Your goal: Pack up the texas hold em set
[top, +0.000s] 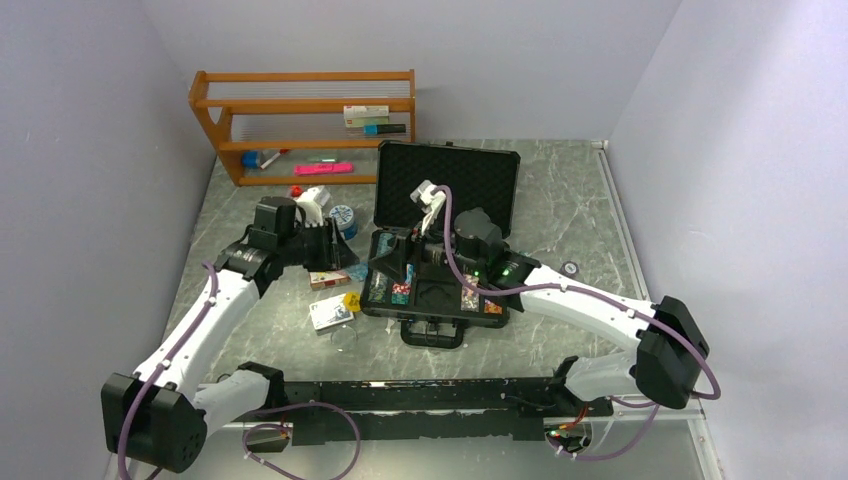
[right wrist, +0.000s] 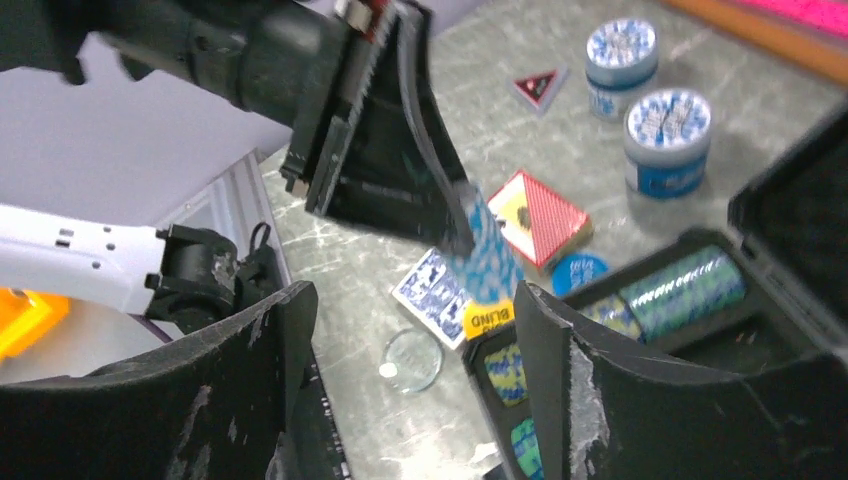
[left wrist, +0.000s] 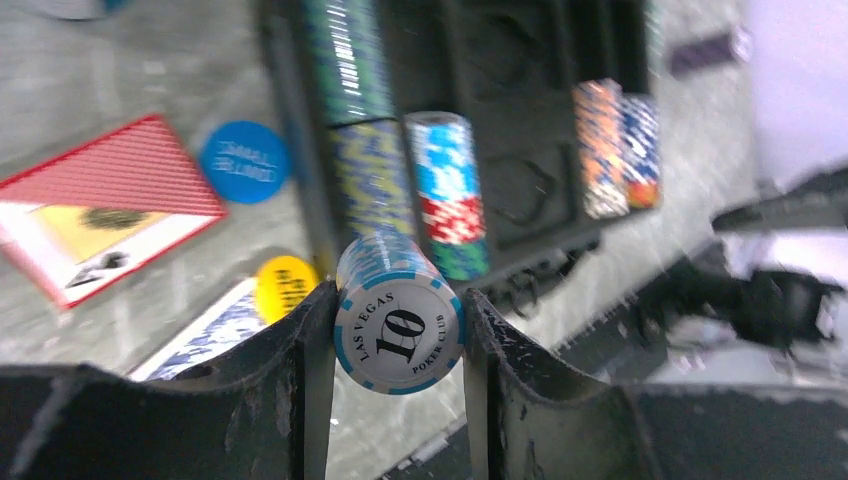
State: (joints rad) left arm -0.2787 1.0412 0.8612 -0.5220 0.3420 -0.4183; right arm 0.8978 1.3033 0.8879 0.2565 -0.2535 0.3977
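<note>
Between the fingers (left wrist: 300,380) of the left end effector (left wrist: 400,296), a blue-and-white chip stack (left wrist: 398,335) was clamped across its sides. Its long axis ran forward along the fingers. The printed "10" face was toward the wrist camera and the far end pointed at the open black briefcase (left wrist: 520,170) just beyond the tips.

The left arm (top: 200,330) reached up from the near corner of the table (top: 560,200), wrist turned toward the briefcase. The right arm (top: 590,300) was bent at the elbow, forearm running across to the briefcase tray. The right end effector (right wrist: 412,292) stood released, fingers wide apart with nothing between them, facing the left end effector.

The left wrist view showed the tray's contents: further chip stacks (left wrist: 450,190) lay on their sides in the foam slots ahead of the tips. To one side of the fingers, on the table outside the briefcase, lay:
- the red card deck (left wrist: 110,195)
- the blue card deck (left wrist: 200,335)
- the yellow dealer button (left wrist: 285,288)
- a blue round button (left wrist: 245,160)

Only the right wrist view showed the held stack side-on, slanting down from the left fingertips. Two round tubs (right wrist: 667,140) stood well beyond it, and a clear disc (right wrist: 412,360) lay on the table below the right end effector's gap.

The top view showed the raised lid (top: 447,178) and, behind it, the wooden shelf (top: 300,120).
</note>
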